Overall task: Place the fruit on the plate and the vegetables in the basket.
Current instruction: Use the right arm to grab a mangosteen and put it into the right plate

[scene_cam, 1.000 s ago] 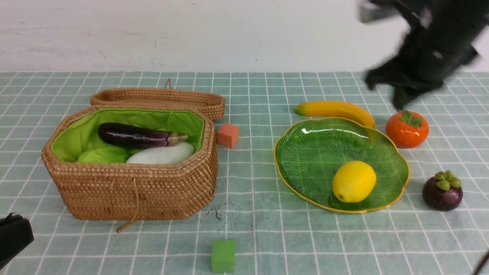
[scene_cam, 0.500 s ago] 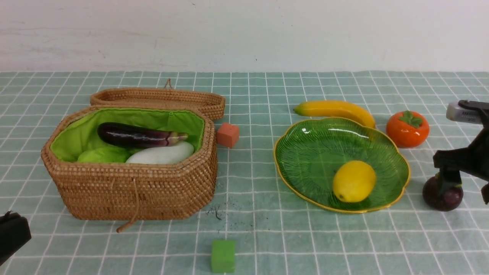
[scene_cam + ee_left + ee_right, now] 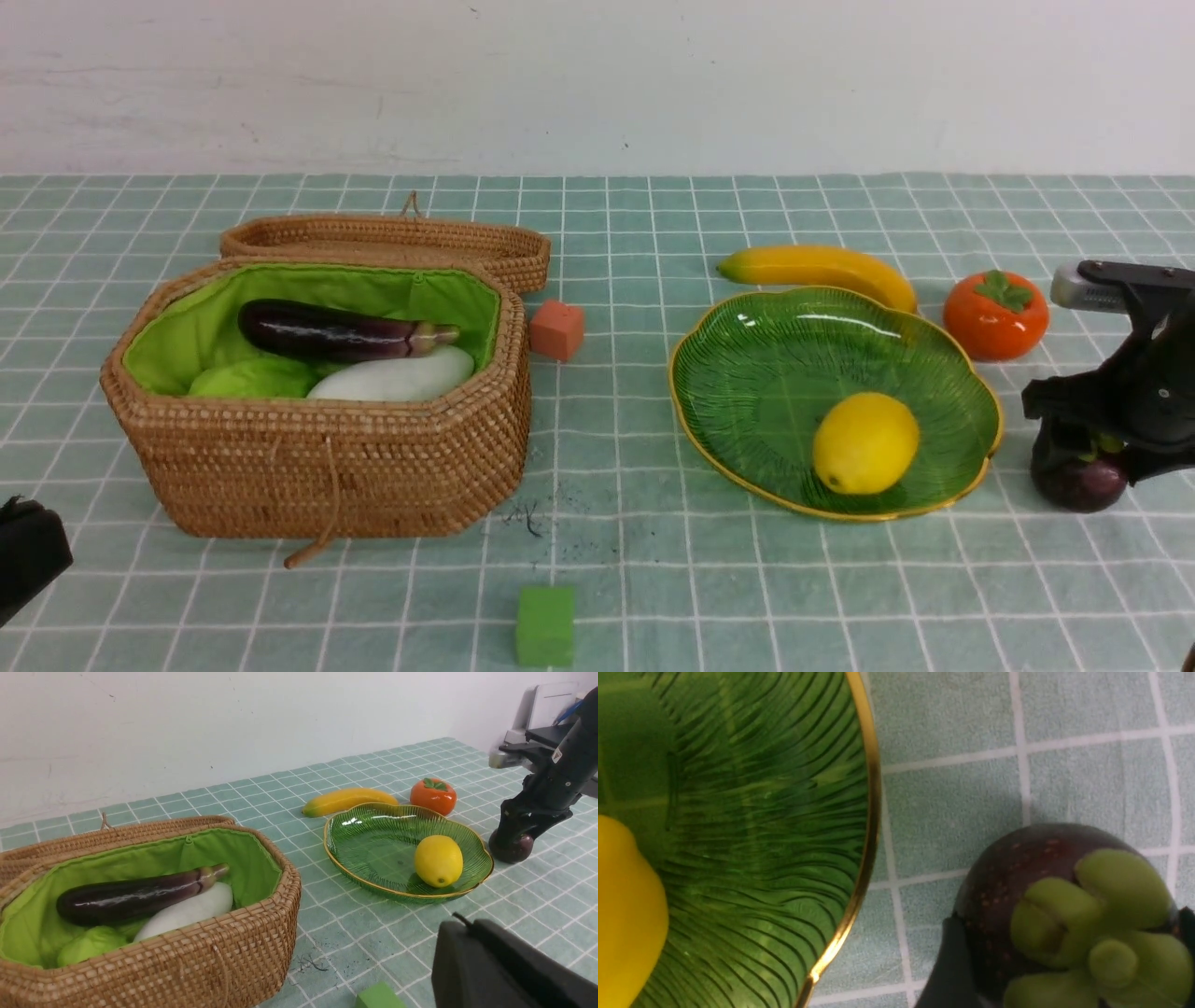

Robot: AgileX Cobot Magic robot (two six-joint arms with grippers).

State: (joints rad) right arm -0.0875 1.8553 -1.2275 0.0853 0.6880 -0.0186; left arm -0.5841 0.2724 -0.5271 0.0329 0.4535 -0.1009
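Just right of the plate point(image 3: 747, 373), close beside its rim, the mangosteen point(image 3: 1088, 487) sits on the cloth point(image 3: 616, 280). The right gripper point(image 3: 1088, 462) straddles it, jaws spread wide; whether they're pinching, I can't tell. It looks light, hard and glossy, probably slippery, so best squeezed across its round belly, below the cap.

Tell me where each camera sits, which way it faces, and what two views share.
Front view: between the arms, facing forward over the checked cloth; right pincer straddles the mangosteen, left arm at the edge.
Left wrist view: raised above the basket's rim, looking across to the plate; its own dark left pincer in the foreground.
Right wrist view: down onto mangosteen and plate rim; pincer fingers flank the fruit.
Shared: front and left wrist views both show the lemon on the plate.
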